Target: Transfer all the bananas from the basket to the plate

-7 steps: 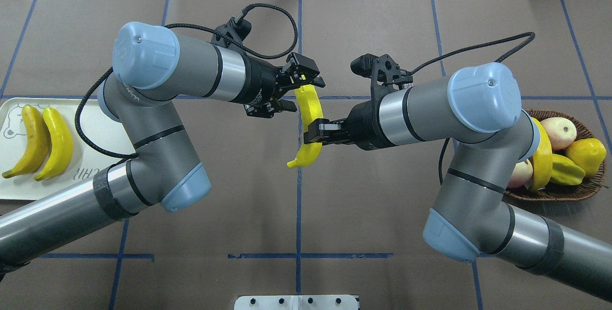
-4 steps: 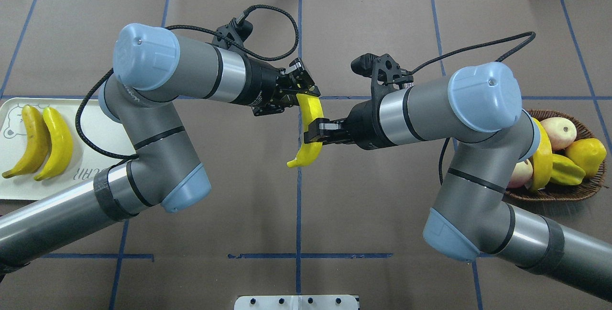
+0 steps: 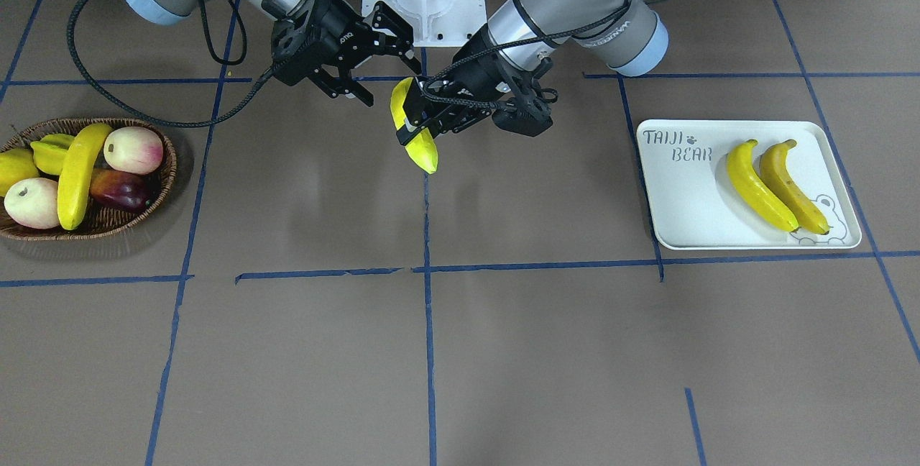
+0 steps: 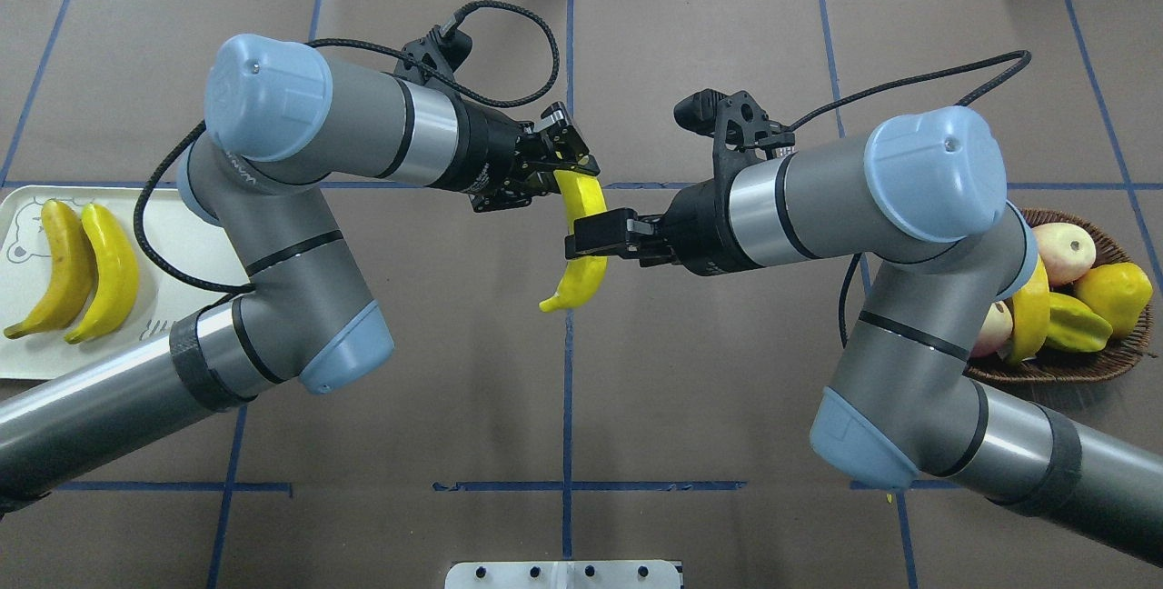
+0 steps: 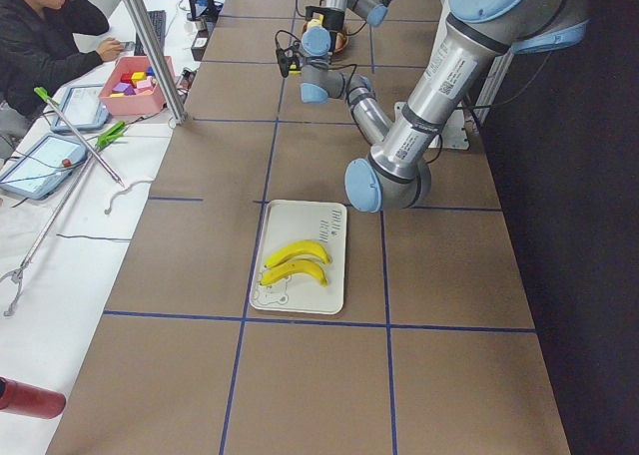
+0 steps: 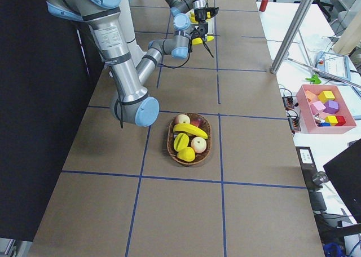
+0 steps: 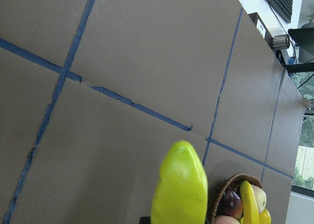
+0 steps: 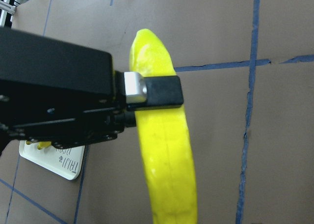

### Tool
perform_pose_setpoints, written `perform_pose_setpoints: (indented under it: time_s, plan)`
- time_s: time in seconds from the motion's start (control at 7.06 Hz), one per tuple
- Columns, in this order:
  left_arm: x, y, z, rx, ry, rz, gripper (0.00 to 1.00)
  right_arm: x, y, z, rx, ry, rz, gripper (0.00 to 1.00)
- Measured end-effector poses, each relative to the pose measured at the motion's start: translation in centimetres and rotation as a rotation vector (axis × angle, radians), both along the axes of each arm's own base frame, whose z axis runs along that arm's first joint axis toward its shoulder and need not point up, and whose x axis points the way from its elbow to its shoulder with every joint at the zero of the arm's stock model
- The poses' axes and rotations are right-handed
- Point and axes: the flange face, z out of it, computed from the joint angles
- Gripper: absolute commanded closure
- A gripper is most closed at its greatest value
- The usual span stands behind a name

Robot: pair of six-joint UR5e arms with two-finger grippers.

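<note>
You are in the middle of the hand-over for the third of four bananas. The held banana (image 4: 583, 275) hangs in the air over the middle of the table (image 3: 503, 344), roughly halfway between the basket (image 3: 171, 167) and the plate (image 3: 683, 200). The left gripper (image 4: 568, 173) is clamped on it near the end that points away from the robot, and only the tip sticks out beyond its fingers. The right gripper (image 4: 586, 239) sits open by the banana's upper end. In the front-facing view its fingers stand spread wider than the fruit, so I judge it to be apart and carrying none of the weight.

Two bananas (image 3: 758, 182) lie side by side on the plate next to the bear drawing. The last banana (image 3: 79, 171) lies across the other toy fruit (image 3: 133, 149) in the basket.

Your next move is to draw the right arm straight back until its fingers are clear of the banana. Only then swing the left arm toward the plate. The grip is close to one end, so expect the long free part to sag or pivot, and carry it gently. Set it down on the bare stretch of the plate under the lettering, beside the two there. Then send the right arm back to the basket.
</note>
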Motion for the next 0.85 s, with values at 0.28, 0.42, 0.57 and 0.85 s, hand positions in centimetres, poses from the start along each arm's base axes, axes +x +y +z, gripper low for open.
perform_pose_setpoints:
  time_s: [0.28, 0.42, 0.57, 0.85]
  plan:
    - [-4.3, -4.0, 5.3, -0.063, -0.179, 0.019, 1.0, 3.9, -1.8, 0.4, -0.013, -0.003, 0.002, 0.0]
    - [-6.8, -5.6, 8.8, -0.076, -0.308, 0.018, 1.0, 6.8, -3.4, 1.6, -0.032, 0.007, 0.001, 0.0]
    - [-9.0, -6.5, 12.2, -0.061, -0.449, 0.02, 1.0, 10.1, -5.1, 3.1, -0.052, 0.022, 0.009, 0.0]
    - [-12.5, -5.4, 19.9, -0.014, -0.682, 0.055, 1.0, 14.5, -7.0, 6.4, -0.061, 0.06, 0.029, 0.0]
